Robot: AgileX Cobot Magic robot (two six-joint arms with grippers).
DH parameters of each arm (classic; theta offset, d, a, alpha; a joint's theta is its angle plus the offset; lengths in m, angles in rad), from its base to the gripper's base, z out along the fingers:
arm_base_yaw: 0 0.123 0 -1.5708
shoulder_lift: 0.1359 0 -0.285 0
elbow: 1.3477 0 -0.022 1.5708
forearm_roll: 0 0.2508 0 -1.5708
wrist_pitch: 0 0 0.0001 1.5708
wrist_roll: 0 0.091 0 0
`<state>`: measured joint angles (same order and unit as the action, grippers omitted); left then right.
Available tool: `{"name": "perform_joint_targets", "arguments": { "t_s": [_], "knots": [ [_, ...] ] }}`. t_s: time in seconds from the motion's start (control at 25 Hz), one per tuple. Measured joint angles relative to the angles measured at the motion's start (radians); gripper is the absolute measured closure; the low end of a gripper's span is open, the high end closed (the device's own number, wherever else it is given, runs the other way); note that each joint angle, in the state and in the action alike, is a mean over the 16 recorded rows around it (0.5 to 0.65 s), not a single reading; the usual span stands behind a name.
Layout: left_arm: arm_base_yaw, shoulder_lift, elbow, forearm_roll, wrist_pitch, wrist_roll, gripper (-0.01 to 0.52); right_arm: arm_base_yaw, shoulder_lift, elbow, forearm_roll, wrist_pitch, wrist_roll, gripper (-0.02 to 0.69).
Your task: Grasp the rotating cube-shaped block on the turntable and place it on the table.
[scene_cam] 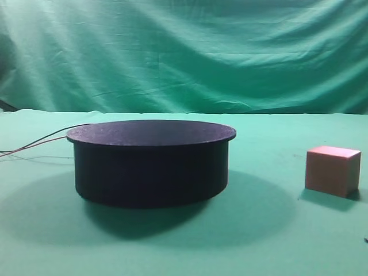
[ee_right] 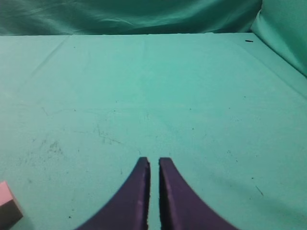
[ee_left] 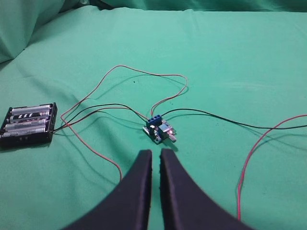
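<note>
The pinkish-tan cube-shaped block (scene_cam: 332, 170) rests on the green table (scene_cam: 270, 241), to the right of the black turntable (scene_cam: 150, 162). The turntable's flat top is bare. A corner of the block shows at the lower left of the right wrist view (ee_right: 7, 210). My right gripper (ee_right: 154, 162) is shut and empty above bare cloth, to the right of the block. My left gripper (ee_left: 156, 153) is shut and empty above the cloth near a small circuit board (ee_left: 159, 129). Neither gripper shows in the exterior high view.
Red and black wires (ee_left: 129, 86) run from the circuit board to a black battery holder (ee_left: 29, 124) at the left. A red wire (ee_left: 249, 163) crosses the cloth at the right. Wires (scene_cam: 34, 144) leave the turntable leftwards. A green backdrop (scene_cam: 184, 52) hangs behind.
</note>
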<state>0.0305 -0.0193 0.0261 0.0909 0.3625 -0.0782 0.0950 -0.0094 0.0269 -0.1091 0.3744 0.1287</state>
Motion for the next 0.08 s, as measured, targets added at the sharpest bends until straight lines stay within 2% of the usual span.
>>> {"name": "perform_joint_targets", "arguments": {
  "t_s": [0.08],
  "knots": [
    [0.000,0.000,0.000,0.000,0.000,0.000,0.514,0.000,0.000,0.000,0.000,0.000,0.000,0.616]
  ]
}}
